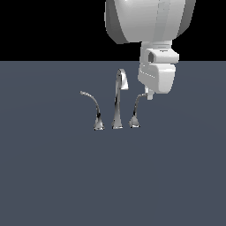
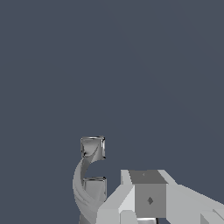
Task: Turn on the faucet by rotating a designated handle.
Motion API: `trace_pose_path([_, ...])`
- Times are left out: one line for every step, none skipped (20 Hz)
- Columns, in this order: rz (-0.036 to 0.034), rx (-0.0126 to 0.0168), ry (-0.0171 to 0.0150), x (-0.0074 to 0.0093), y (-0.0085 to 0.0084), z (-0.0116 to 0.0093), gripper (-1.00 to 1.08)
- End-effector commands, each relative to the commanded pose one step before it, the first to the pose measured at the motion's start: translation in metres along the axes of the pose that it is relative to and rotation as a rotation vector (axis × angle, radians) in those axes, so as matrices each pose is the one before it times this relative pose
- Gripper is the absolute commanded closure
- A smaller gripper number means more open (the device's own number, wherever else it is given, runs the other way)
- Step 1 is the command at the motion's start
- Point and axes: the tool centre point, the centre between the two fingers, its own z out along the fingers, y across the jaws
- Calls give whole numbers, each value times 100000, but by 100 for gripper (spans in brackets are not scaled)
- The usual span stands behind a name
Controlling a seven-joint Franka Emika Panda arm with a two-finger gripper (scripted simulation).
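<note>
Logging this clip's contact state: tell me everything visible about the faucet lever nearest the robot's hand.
The slim chrome lever rises from a small flared base on the grey floor, at the exterior view's right of the tall chrome spout, and arcs up toward the white hand. Its tip meets the hand's lower end; actual contact can't be confirmed. It looks shiny and metallic.

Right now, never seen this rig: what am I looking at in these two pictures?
These are simulator renders of one robot arm. The exterior view is shot from off the arm; the wrist view rides on its wrist. The big white shape is the arm, ending in its gripper. On the flat grey surface stands a chrome faucet: a tall spout between two curved levers. The gripper sits at the tip of the lever on the exterior view's right, the handle to turn. Whether it is clamped on it, I cannot tell.
</note>
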Motion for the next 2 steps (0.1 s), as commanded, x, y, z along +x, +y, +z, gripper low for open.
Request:
trace_pose_path([-2513, -463, -705, -2547, 277, 8, 108])
trace_pose_path([0, 0, 0, 0, 0, 0, 108])
